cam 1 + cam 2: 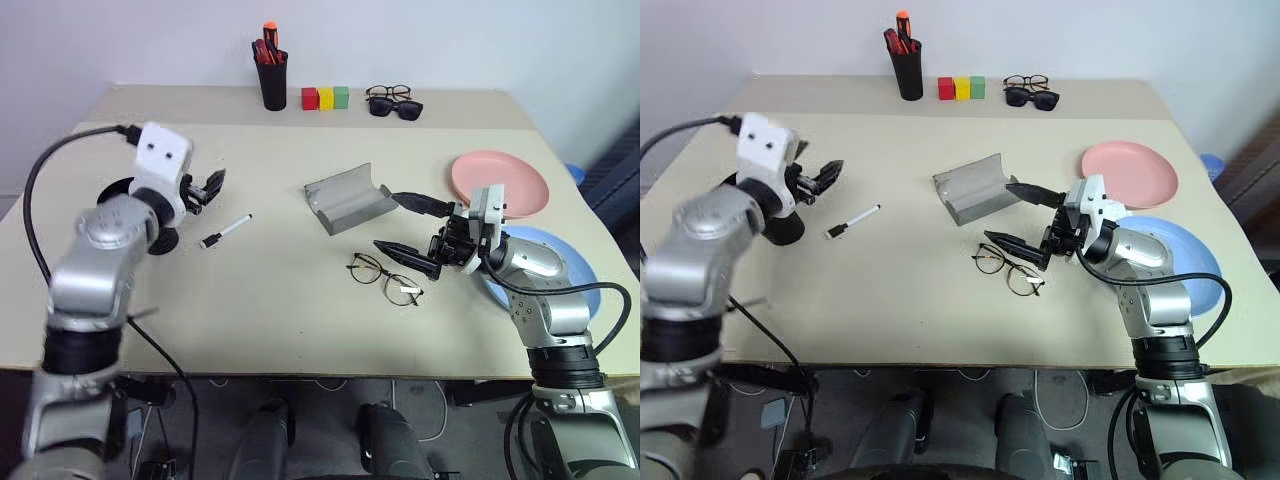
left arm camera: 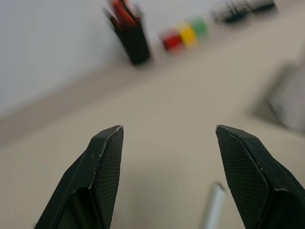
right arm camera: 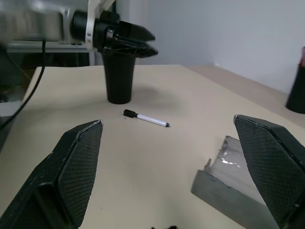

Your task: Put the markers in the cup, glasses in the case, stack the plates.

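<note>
The left hand (image 1: 205,188) hangs over the cup (image 3: 118,77) at the desk's (image 1: 260,310) nine o'clock side, its fingers apart and empty; the right hand (image 1: 410,226) stands wide and empty between the case (image 1: 349,197) and the glasses (image 1: 385,278), holding neither. The white marker (image 1: 226,231) lies flat on the desk just to the four o'clock side of the cup, its long axis running from eight o'clock to two o'clock, black cap at the eight o'clock end. I judge the main risk lies there: the marker is slim and round, so a hand coming down off-centre or across its end could roll it or flick it away. A tilted drop could also tip the cup, which looks light. The glasses lie near the desk's middle, at about six o'clock from the case, lenses side by side along a ten-to-four line; the thin wire frame could bend under a hard pinch. The case lies open, its long axis roughly eight to two. The pink plate (image 1: 500,178) and blue plate (image 1: 575,272) lie side by side at three o'clock, not stacked.
</note>
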Robot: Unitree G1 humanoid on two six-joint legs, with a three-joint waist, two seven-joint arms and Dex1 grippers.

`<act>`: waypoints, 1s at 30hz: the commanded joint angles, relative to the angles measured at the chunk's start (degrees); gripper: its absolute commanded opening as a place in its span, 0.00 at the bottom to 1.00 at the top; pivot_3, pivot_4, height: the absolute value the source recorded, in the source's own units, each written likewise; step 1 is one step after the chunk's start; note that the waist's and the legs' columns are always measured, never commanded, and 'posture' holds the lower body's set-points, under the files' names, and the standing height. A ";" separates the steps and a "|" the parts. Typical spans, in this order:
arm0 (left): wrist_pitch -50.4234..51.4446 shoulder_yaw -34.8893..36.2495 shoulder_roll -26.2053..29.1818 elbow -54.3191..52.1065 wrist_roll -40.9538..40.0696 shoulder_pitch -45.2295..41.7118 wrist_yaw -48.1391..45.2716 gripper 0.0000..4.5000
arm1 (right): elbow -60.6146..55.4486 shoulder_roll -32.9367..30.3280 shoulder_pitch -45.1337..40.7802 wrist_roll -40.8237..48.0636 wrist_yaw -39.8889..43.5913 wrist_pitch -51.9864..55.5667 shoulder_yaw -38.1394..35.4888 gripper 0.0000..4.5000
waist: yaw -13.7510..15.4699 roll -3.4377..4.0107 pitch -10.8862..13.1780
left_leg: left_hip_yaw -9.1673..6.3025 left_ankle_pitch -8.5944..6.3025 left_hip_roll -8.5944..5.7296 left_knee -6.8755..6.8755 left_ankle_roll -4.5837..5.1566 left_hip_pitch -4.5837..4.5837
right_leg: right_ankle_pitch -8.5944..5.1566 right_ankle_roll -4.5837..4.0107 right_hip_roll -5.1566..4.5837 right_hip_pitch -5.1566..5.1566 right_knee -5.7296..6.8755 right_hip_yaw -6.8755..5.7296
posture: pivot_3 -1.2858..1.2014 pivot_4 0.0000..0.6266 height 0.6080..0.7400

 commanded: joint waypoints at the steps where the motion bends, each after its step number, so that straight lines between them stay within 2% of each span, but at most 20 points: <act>1: 10.16 -6.09 3.41 7.03 -0.53 -8.08 -6.15 0.69 | -0.62 0.57 -0.04 -0.01 -1.07 -1.49 -0.96 1.00 | -0.31 0.00 0.00 | -0.01 0.00 0.00 0.00 0.00 0.02 | -0.01 0.04 0.00 -0.02 0.08 0.00 | 0.52 0.24 1.00; 3: 13.67 -10.36 3.88 13.37 -0.18 -13.39 -9.54 0.69 | -0.70 0.87 0.12 -0.14 -1.59 -1.78 -0.81 1.00 | -0.37 0.00 0.00 | -0.04 0.00 0.00 -0.01 0.01 0.02 | -0.03 0.07 0.02 -0.07 0.15 0.00 | 0.52 0.24 1.00; 7: 13.79 -18.22 2.96 24.01 2.76 -19.96 -14.00 0.69 | -1.30 1.03 0.72 -0.28 -2.39 -1.98 -0.84 1.00 | -0.62 0.00 0.01 | -0.05 0.01 0.01 -0.03 0.01 0.01 | 0.00 0.17 0.03 -0.12 0.21 0.00 | 0.52 0.24 1.00; 11: 13.69 -23.25 -1.79 32.01 6.00 -24.95 -14.29 0.69 | -3.30 0.51 2.36 -0.02 -3.71 -1.51 -1.53 1.00 | -0.18 -0.01 0.02 | -0.06 0.01 0.01 -0.08 0.01 -0.01 | 0.00 0.19 0.03 -0.17 0.21 0.01 | 0.52 0.24 1.00; 19: 13.87 -25.53 -6.28 40.64 9.59 -26.49 -14.13 0.69 | -7.00 -0.88 5.88 0.69 -5.86 -0.46 -2.91 1.00 | -0.57 -0.04 0.04 | -0.06 0.01 0.01 -0.08 0.01 -0.06 | -0.01 0.22 0.01 -0.22 0.21 0.02 | 0.52 0.24 1.00; 30: 10.33 -25.64 -6.96 48.48 13.78 -25.91 -15.01 0.69 | -8.74 -1.17 6.86 0.84 -7.51 0.69 -3.04 1.00 | -0.42 -0.04 0.04 | -0.06 0.01 0.01 -0.06 0.01 -0.04 | -0.01 0.21 0.00 -0.21 0.23 0.02 | 0.52 0.24 1.00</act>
